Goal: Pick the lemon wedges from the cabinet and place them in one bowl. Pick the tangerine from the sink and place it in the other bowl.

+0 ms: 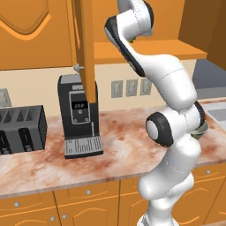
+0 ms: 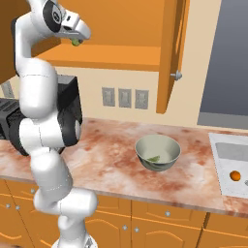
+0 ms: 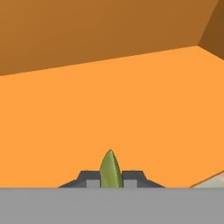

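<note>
My gripper is shut on a lemon wedge, a small yellow-green pointed piece standing up between the fingertips. It hangs over the orange shelf floor of the open cabinet. From the right base view the gripper is up at the shelf's front edge with the green wedge at its tip. The cabinet door stands open. On the counter sits a pale grey-green bowl with another lemon wedge inside. The tangerine lies in the sink at the right.
A black coffee machine and a dark toaster stand on the marble counter to the left. The open cabinet door hangs just above the coffee machine. Wall outlets sit behind the counter.
</note>
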